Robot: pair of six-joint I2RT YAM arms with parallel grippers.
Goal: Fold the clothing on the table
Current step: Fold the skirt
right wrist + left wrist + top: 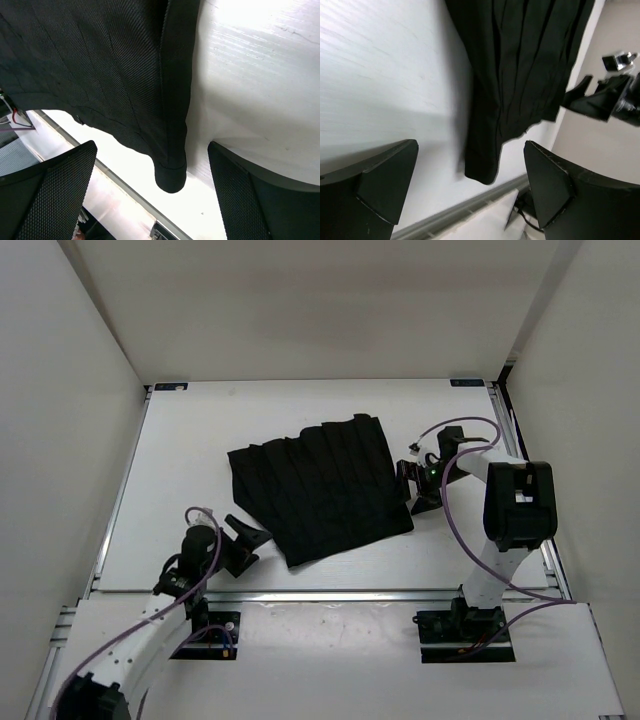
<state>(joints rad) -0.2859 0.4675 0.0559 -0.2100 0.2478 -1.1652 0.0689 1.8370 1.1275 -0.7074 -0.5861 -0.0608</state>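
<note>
I counted one pleated black fabric garment (320, 490) on one white tabletop (190, 450); left gripper (243, 537) and right gripper (414, 486) gaped empty.

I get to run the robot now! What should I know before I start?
Left gripper: open, holding nothing, just off the near left corner of the clothing.
Right gripper: open, holding nothing, at the clothing's right edge.
Clothing: lies flat in the middle of the table.
Done: I cannot tell whether a fold is already in.
Left: probably another fold, then tidy the edges.
</note>
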